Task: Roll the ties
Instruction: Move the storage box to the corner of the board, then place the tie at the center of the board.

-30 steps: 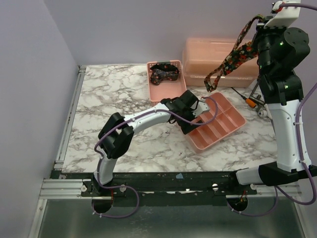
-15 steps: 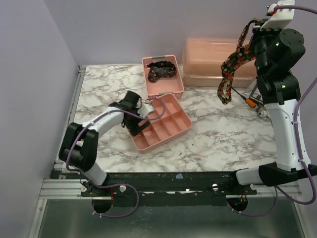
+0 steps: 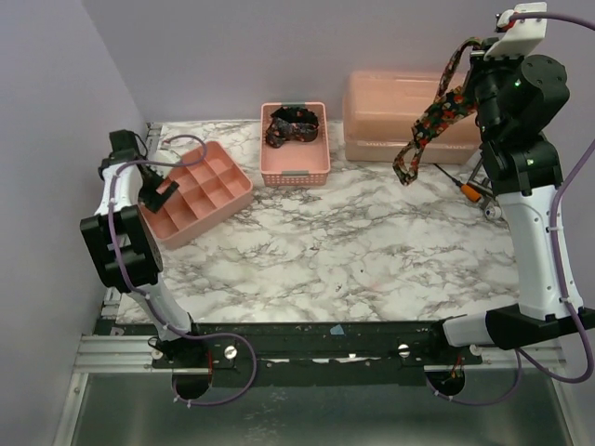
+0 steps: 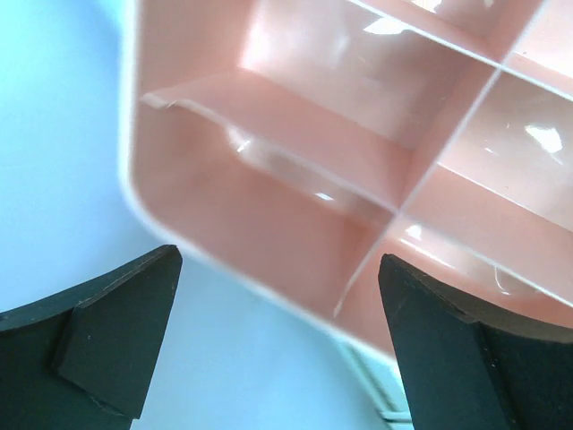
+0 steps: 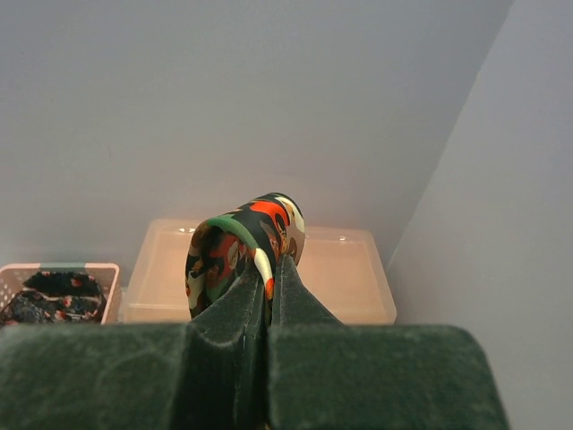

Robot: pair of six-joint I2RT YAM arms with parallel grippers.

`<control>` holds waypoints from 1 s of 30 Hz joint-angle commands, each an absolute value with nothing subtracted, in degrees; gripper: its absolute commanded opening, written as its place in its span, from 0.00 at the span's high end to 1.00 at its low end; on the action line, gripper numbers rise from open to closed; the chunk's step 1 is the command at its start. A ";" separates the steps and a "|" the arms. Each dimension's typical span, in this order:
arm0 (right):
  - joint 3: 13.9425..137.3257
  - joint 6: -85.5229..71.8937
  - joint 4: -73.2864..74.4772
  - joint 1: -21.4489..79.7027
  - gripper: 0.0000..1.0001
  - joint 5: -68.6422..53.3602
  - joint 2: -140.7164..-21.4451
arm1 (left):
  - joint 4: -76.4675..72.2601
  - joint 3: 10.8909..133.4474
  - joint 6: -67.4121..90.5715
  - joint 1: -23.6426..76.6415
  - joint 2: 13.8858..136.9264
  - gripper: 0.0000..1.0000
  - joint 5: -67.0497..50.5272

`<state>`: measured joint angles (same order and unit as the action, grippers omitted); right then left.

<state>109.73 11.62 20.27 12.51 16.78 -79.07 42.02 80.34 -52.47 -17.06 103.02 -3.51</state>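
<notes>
- Right gripper (image 5: 270,273): fingers (image 5: 237,309) pressed flat together, pinching a fold of the printed tie (image 5: 240,246) at their tips.
- Printed tie, dark cloth flecked red, orange and green: held high in the air at the far right. From the overhead view (image 3: 429,121) it loops over by the gripper and hangs down and to the left in front of the lidded box, its lower end clear of the table.
- Left gripper (image 4: 277,260): fingers (image 4: 116,336) spread wide apart, nothing clamped between them. The rounded corner of the divided tray (image 4: 313,143) shows in the gap just beyond the tips; contact cannot be told.
- Divided tray, pink plastic, open compartments: lies at the far left of the table (image 3: 363,251), set at a slant, with the left gripper (image 3: 156,192) at its left side, seen from above (image 3: 216,177).
- Basket (image 3: 296,173), pink, slotted walls: at the back of the table, between tray and lidded box.
- Second tie (image 3: 293,125), mostly dark: bunched inside the basket.
- Lidded box (image 3: 390,111), pale pink: at the back right, against the wall, just beside the basket.
- Table: white marble pattern with grey veins.
</notes>
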 commanded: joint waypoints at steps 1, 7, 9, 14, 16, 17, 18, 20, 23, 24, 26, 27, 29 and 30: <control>108.95 10.59 20.96 12.12 0.99 15.07 -78.13 | 38.77 89.96 -51.88 -20.53 103.73 0.02 -1.87; 108.33 8.56 23.79 12.13 0.99 8.64 -78.76 | 37.41 85.01 -48.62 -20.78 94.59 0.02 -11.10; 109.42 7.69 27.50 12.12 0.99 -0.18 -80.09 | 40.70 84.50 -46.38 -20.66 91.63 0.02 -17.62; 109.84 2.88 31.38 12.13 0.99 -25.24 -82.39 | 44.82 78.58 -41.76 -20.16 81.46 0.02 -36.38; 112.27 -1.74 31.10 12.13 0.99 -33.52 -85.04 | 43.02 75.29 -38.89 -19.42 77.62 0.02 -40.94; 113.97 -4.57 30.47 12.13 0.99 -38.15 -86.38 | 42.20 74.02 -37.29 -19.02 76.12 0.02 -42.60; 115.62 -7.87 29.85 12.13 0.99 -41.87 -88.58 | 41.94 72.93 -36.26 -18.59 74.80 0.02 -44.06; 117.80 -14.64 26.53 12.10 0.99 -49.87 -91.70 | 42.58 71.83 -34.88 -17.93 73.35 0.02 -46.41; 116.00 -23.64 17.57 12.84 1.00 -61.05 -92.76 | 42.80 70.39 -32.83 -17.75 71.51 0.02 -47.95; 115.46 -25.95 15.57 13.16 0.99 -62.99 -92.70 | 42.80 69.88 -32.62 -17.75 70.95 0.02 -48.16; 113.34 -30.12 12.02 13.36 0.99 -62.05 -91.35 | 41.85 67.94 -32.20 -17.71 69.23 0.02 -48.47; 112.75 -29.74 13.38 13.36 0.99 -59.37 -90.60 | 41.23 66.71 -32.21 -17.69 68.07 0.02 -48.71; 111.87 -24.17 21.48 13.21 0.99 -51.69 -90.24 | 39.74 64.53 -32.51 -17.74 65.93 0.02 -49.22; 110.88 -20.93 26.20 13.16 0.99 -47.84 -90.81 | 39.10 63.62 -32.66 -17.60 65.28 0.02 -49.09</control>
<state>112.90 -22.59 19.92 13.02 -53.01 -92.99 41.65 66.83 -33.63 -17.63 69.82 -44.49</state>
